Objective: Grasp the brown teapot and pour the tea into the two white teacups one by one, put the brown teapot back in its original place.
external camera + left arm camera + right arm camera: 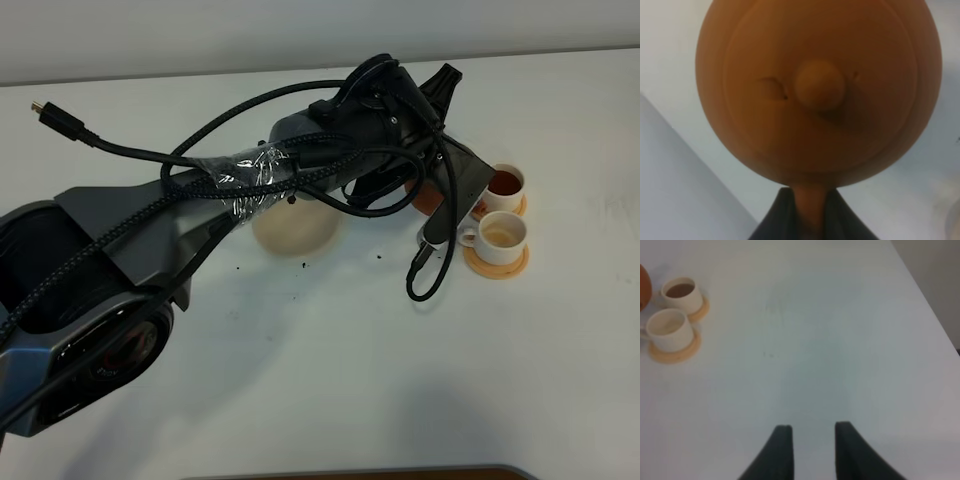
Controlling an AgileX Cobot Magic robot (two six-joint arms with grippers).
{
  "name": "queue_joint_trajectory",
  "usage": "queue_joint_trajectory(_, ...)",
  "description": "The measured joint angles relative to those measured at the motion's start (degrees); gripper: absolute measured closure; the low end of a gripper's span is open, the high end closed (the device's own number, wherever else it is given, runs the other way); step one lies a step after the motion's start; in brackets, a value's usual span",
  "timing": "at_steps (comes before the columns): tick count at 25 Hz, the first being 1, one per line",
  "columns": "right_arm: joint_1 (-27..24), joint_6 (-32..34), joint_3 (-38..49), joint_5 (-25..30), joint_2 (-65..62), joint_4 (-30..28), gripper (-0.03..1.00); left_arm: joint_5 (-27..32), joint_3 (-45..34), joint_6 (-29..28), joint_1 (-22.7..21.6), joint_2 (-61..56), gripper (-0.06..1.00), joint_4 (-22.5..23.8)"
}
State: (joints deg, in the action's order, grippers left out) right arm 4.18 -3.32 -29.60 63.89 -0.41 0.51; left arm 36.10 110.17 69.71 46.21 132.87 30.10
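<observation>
The two white teacups [503, 233] are shared by the high and right wrist views. The left wrist view is filled by the brown teapot [815, 90].

Counted from where I stood:
- squat reddish-brown clay teapot [815, 90]: one
- small white handled teacups [500, 233]: two; only one, the far teacup [505, 184], had dark tea in it
- small round orange saucers [494, 266]: two, one under each cup
- flat round pale beige disc [295, 235]: one
- white table [350, 390]: one
- dark grippers: two, left gripper [809, 200] and right gripper [812, 432]
- black cables [150, 155] on the arm: more than one, too tangled for an exact count
- dark specks [303, 264] on the tabletop: a few
</observation>
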Motion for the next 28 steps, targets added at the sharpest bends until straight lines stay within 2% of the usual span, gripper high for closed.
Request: queue_joint_trajectory(28,0.0,0.0,0.0,0.0,0.0,0.0,0.73,-2.1,0.0,-1.6,4.4,0.1,0.8,15.5)
